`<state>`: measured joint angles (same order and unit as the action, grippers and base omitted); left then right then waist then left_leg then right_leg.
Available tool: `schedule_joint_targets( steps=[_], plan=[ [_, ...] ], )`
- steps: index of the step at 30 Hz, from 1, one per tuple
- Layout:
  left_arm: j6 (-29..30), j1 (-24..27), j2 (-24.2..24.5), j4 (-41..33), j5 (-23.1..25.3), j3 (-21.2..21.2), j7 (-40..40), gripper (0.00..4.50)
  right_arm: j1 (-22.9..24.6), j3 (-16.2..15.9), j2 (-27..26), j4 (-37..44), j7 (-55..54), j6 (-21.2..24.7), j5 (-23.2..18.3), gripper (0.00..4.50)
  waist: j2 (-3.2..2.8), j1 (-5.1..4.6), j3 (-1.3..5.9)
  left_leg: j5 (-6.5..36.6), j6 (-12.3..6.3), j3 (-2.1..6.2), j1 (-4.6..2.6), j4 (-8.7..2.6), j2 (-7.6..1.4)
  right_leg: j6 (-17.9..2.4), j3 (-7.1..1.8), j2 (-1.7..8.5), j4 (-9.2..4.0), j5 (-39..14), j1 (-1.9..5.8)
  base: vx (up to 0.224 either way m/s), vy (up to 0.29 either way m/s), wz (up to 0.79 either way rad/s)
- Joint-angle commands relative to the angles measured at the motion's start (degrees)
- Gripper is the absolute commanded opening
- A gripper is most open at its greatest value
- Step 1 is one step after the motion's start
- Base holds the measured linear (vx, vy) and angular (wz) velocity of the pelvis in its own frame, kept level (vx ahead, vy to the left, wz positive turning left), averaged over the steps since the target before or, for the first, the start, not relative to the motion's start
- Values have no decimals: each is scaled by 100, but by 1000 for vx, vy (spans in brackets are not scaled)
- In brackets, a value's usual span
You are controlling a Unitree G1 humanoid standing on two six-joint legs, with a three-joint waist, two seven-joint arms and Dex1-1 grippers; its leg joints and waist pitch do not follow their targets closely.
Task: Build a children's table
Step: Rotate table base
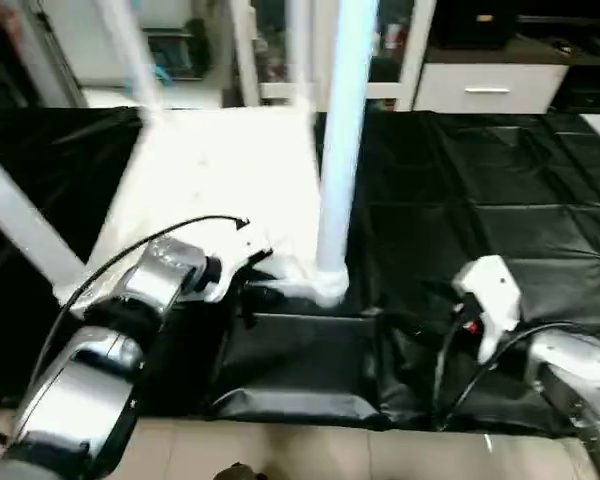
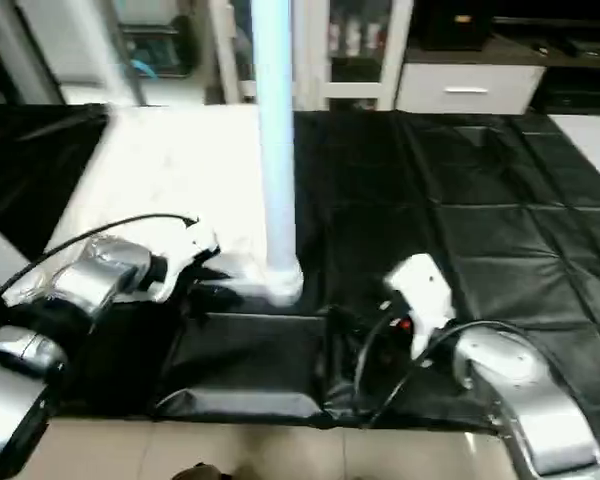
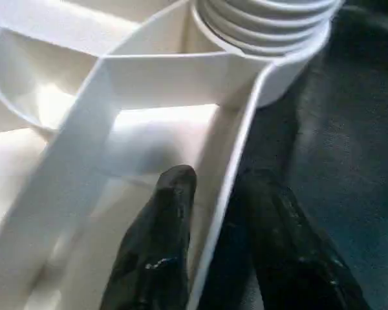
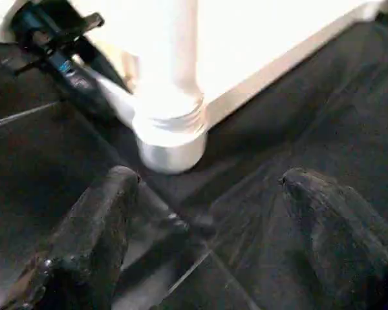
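Upside down on the black-covered tabletop (image 1: 500, 180) lies the children's table (image 1: 210, 180), its ribbed underside facing up and white legs standing from the corner sockets. Nearest the robot, one leg (image 1: 340, 150) rises from the near corner socket (image 3: 271, 39). At that corner the left pincer (image 3: 213, 213) straddles the top's thin rim, one black finger (image 3: 161, 239) inside the rim and the other outside over the black cover, the two close on either side of it. Just beside that corner, the right pincer (image 4: 207, 213) hangs over bare black cover, its fingers (image 4: 97, 226) spread wide and holding nothing.
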<state>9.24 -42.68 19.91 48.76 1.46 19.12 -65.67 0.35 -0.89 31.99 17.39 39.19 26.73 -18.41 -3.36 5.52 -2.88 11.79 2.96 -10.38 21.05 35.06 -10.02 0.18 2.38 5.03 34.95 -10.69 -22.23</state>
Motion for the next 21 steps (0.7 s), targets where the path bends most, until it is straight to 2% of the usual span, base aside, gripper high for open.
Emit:
schedule_joint_targets(
  steps=[1,2,3,6,8,9,11,12,14,18,21],
  plan=[
    [182,219,-127,-566,-19,200,26,101,77,148,89,115,24,-22,-62,382,59,-67,312,1577,-92,101,-157,-508,-337,-1426,-228,343,-454,-1415,181,0,0,0],
    [230,259,-134,-661,-19,177,101,94,86,162,99,113,33,-23,-65,382,81,-70,301,1646,-79,100,-158,-519,-337,-1393,-226,342,-470,-1511,175,0,0,0],
    [331,315,-157,-786,-29,151,211,88,102,170,114,102,49,-34,-60,382,64,-71,303,1733,-57,88,-176,-523,-325,-1308,-224,347,-496,-1707,156,0,0,0],
    [811,592,-210,-1416,3,83,573,76,103,143,179,50,108,-76,-27,382,100,-111,310,1659,-58,88,-117,-542,-326,-1211,-227,353,-481,-1649,182,0,0,0],
    [1089,702,-253,-1678,52,34,777,73,82,117,196,34,130,-90,-12,382,89,-135,317,1502,-123,86,-93,-531,-317,-1155,-226,356,-484,-1583,183,0,0,0],
    [1394,794,-310,-1912,104,-12,972,71,57,98,202,20,153,-93,1,382,110,-143,324,1466,-137,76,-94,-526,-319,-1151,-228,351,-479,-1547,187,0,0,0],
    [1394,794,-310,-1912,104,-12,972,70,57,98,202,20,153,-93,1,382,108,-144,321,1336,-211,73,-70,-512,-300,-1132,-227,352,-492,-1539,186,0,0,0],
    [1941,883,-448,-2151,209,-88,1396,70,48,70,211,22,179,-101,30,382,112,-153,333,1273,-226,68,-67,-498,-295,-1128,-225,348,-480,-1494,192,0,0,0],
    [2326,928,-568,-2261,294,-139,1734,69,47,66,216,19,186,-99,37,382,125,-187,331,1111,-303,67,-49,-486,-297,-1190,-219,341,-474,-1323,205,0,0,0],
    [2492,945,-622,-2306,327,-158,1907,69,42,70,219,8,189,-98,38,382,131,-254,321,1110,-388,80,-23,-488,-271,-1181,-198,323,-495,-1401,215,0,0,0],
    [2811,1001,-706,-2523,560,-156,2437,67,-34,38,141,-56,74,-71,92,382,115,-327,308,1305,-351,90,-32,-499,-279,-1129,-192,323,-530,-1693,204,0,0,0]
  ],
)
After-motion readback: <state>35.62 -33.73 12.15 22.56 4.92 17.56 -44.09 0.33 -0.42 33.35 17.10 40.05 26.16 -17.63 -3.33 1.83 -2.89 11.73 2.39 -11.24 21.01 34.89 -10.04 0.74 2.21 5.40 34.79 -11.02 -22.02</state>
